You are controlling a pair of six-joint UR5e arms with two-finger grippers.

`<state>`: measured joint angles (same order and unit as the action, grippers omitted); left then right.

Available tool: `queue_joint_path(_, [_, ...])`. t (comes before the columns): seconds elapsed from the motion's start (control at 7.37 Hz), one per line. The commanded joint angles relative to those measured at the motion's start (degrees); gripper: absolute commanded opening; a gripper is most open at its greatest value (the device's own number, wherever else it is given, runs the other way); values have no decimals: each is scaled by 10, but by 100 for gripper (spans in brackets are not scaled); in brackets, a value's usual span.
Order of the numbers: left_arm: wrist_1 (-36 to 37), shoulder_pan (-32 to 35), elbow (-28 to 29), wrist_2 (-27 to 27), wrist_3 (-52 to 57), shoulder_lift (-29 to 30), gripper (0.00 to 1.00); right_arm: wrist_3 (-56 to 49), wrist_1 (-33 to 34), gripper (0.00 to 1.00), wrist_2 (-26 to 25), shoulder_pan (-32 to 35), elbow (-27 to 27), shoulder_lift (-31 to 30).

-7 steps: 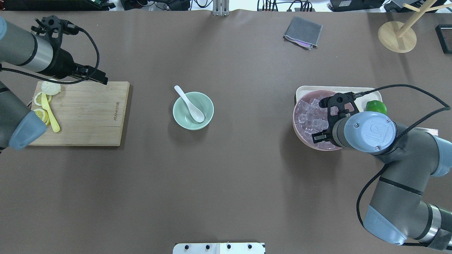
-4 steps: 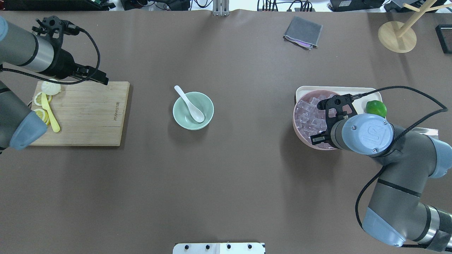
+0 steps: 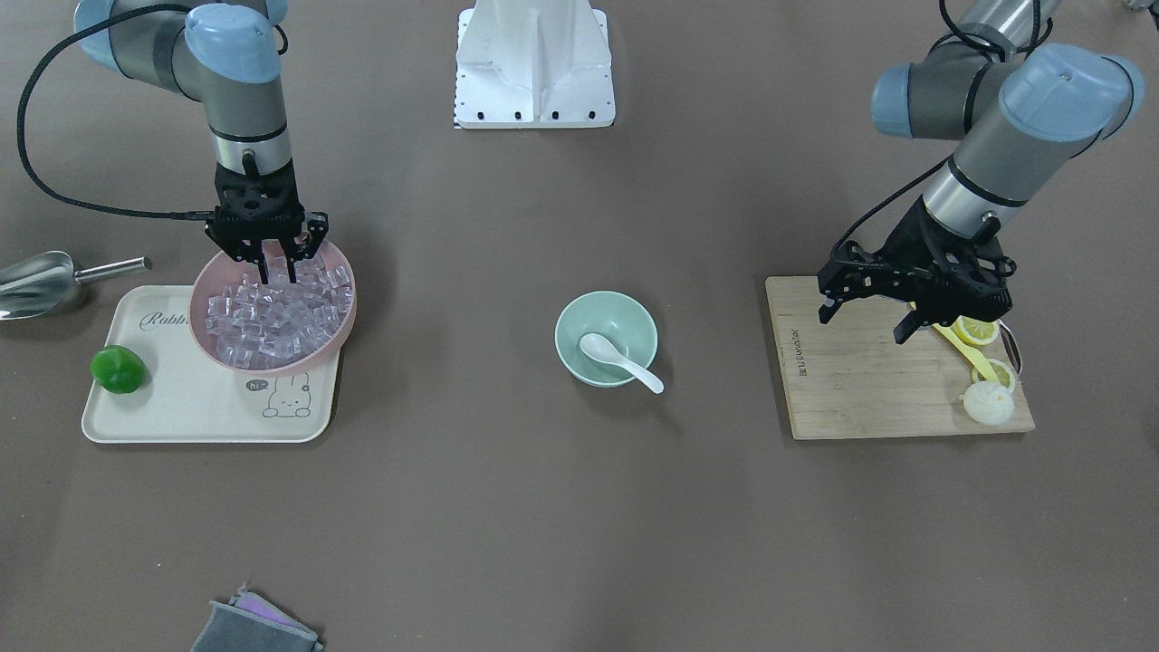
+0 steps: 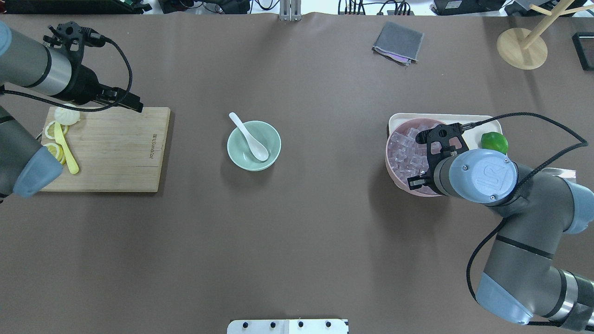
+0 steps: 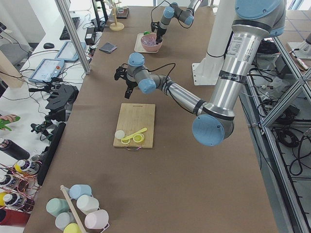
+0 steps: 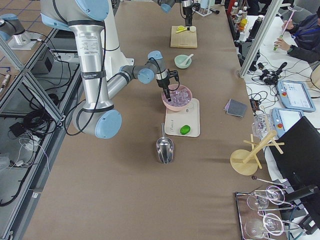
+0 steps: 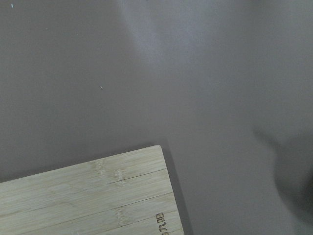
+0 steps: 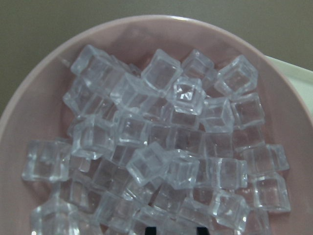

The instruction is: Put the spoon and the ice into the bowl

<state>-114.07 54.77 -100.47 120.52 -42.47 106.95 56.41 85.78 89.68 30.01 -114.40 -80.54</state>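
Note:
The white spoon (image 4: 250, 139) lies in the mint-green bowl (image 4: 232, 155) at the table's middle, scoop inside and handle over the far-left rim. It also shows in the front view (image 3: 625, 359) in that bowl (image 3: 568, 349). Many clear ice cubes (image 8: 161, 161) fill a pink bowl (image 3: 201, 349). My right gripper (image 3: 278, 272) is partly closed and points straight down, its fingertips among the cubes at the pile's robot side. Its pads (image 8: 147, 230) barely show at the wrist view's bottom edge. My left gripper (image 3: 862, 326) is open and empty above the cutting board's corner.
The pink bowl stands on a cream tray (image 3: 181, 417) with a green lime (image 3: 118, 369). A metal scoop (image 3: 36, 272) lies beside the tray. The wooden cutting board (image 3: 860, 389) holds lemon slices, a yellow utensil (image 3: 964, 349) and a white bun (image 3: 987, 403). A grey cloth (image 4: 398, 42) lies far back.
My right wrist has shifted a little to the left over the pink bowl. My left arm has not moved. Spoon and bowl have not moved.

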Motion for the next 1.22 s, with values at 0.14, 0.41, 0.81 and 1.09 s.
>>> queue_joint_path(0.14, [32,22,-2,49,16,8,99,-3,0,0,20,37,-21,29])
queue_joint_path(0.41, [101,91,-4,113,156,8,99,1,1,0,22,45,-18,93])
queue_joint_path(0.81, [263,223,7,135,440,0,99,51,3,0,22,37,18,175])
queue_joint_path(1.09, [286,312,96,133,638,-31,99,83,3,0,21,26,51,227])
